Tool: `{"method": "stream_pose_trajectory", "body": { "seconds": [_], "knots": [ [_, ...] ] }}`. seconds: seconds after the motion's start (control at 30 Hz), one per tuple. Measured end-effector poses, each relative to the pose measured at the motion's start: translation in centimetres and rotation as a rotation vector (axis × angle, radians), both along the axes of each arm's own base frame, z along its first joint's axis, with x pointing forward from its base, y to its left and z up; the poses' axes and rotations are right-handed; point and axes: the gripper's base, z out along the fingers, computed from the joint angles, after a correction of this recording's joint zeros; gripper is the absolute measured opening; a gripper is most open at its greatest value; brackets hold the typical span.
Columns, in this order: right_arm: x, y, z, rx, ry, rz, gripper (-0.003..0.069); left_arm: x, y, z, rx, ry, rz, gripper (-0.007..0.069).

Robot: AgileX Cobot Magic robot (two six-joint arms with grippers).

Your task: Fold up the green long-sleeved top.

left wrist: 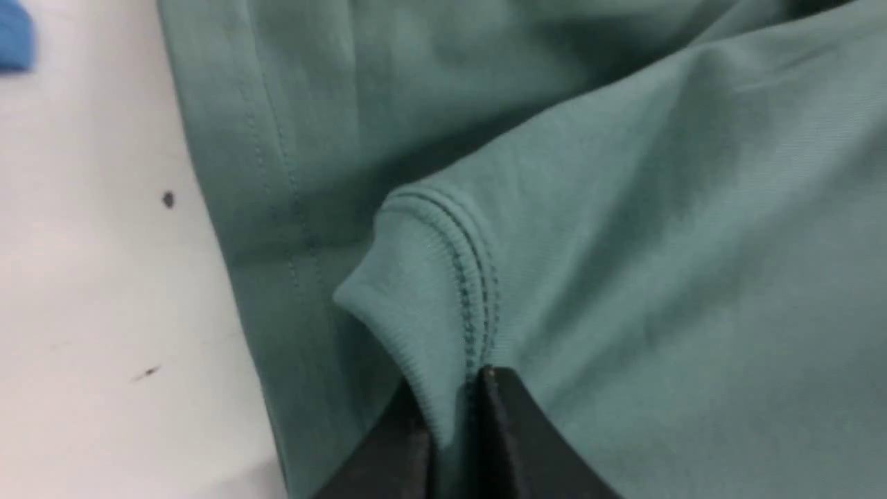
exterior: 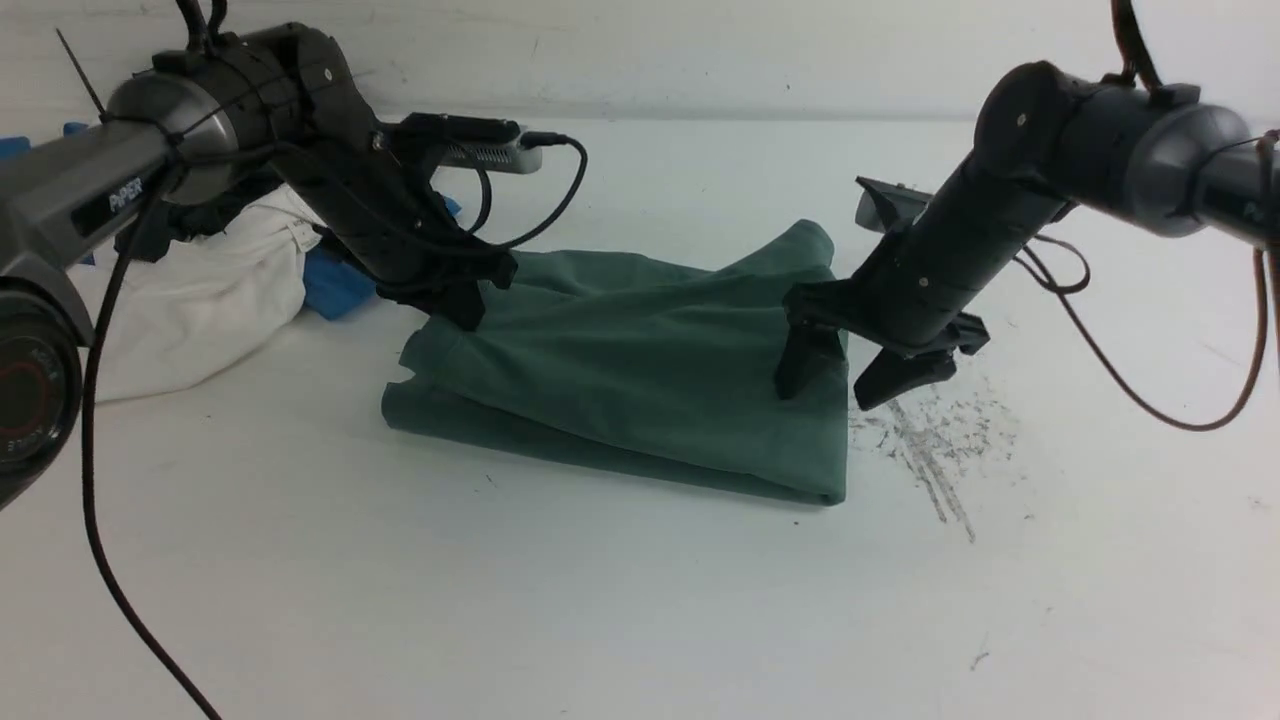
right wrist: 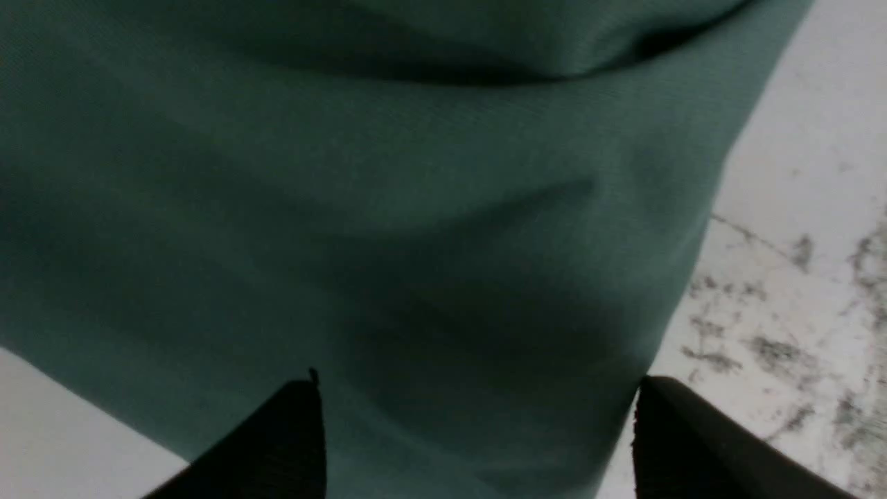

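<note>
Green and folded into a rough rectangle, the top (exterior: pixel 640 370) lay mid-table (exterior: pixel 600 600). At its left edge the left gripper (exterior: pixel 468 318) had its fingers (left wrist: pixel 527 443) nearly together, pinching a ribbed, stitched fold of the cloth. The right gripper (exterior: pixel 835 392) stood over the top's right edge, fingers (right wrist: pixel 277 443) wide apart, holding nothing. White cloth (exterior: pixel 200 290) and blue cloth (exterior: pixel 335 285) lay heaped behind the left arm.

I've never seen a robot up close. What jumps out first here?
A folded green top lies in the middle of the table. The left fingers pinch a ribbed edge near its far left corner, while the right fingers stand wide open over its right edge. Far left sits a pile of white and blue clothes; dark scuffs mark the table right of the top.
</note>
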Motion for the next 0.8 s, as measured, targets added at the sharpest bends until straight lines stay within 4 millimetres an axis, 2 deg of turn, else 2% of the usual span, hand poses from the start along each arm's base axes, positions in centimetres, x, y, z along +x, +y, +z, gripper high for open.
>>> {"method": "stream_pose_trajectory", "body": {
  "seconds": [0.03,0.17,0.23,0.27,0.3,0.43,0.53,0.57,0.7,0.77,0.8],
  "knots": [
    [0.0,0.0,-0.1,0.004,0.003,-0.001,0.0532,0.0,0.0,0.0,0.000,0.001,0.000,0.0047],
    [0.4,0.2,-2.6,0.000,0.037,0.020,0.0367,-0.2,0.1,0.5,-0.001,0.003,0.000,0.0047],
    [0.3,0.2,-3.1,-0.006,0.037,0.058,0.0195,-0.5,0.2,0.4,0.010,0.036,-0.001,0.0047],
    [0.3,0.2,-3.1,-0.006,0.038,0.058,0.0178,-0.5,0.2,0.4,0.012,0.040,0.001,0.0047],
    [0.2,0.2,-2.8,-0.003,0.037,0.076,0.0078,-0.7,0.3,0.3,0.021,0.060,0.008,0.0047],
    [-0.2,-0.1,-1.6,-0.047,0.022,0.104,0.0050,-1.0,0.6,0.2,0.046,0.107,0.022,0.0047],
    [-2.2,-0.9,-0.5,-0.112,0.027,0.100,0.0050,-1.5,0.2,0.6,0.032,0.137,0.021,0.0047],
    [-2.2,-0.9,-0.2,-0.113,0.021,0.099,0.0050,-1.5,0.2,0.6,0.030,0.138,0.022,0.0047],
    [-7.0,-2.3,-0.2,-0.146,0.101,0.081,0.0050,-3.3,-0.7,1.1,-0.033,0.222,0.001,0.0047],
    [-8.1,-2.6,-0.2,-0.146,0.108,0.072,0.0050,-3.9,-0.9,1.4,-0.049,0.236,-0.003,0.0047],
    [-9.6,-3.0,-0.2,-0.148,0.112,0.064,0.0050,-4.8,-1.1,1.5,-0.065,0.253,-0.004,0.0047]
  ]
}}
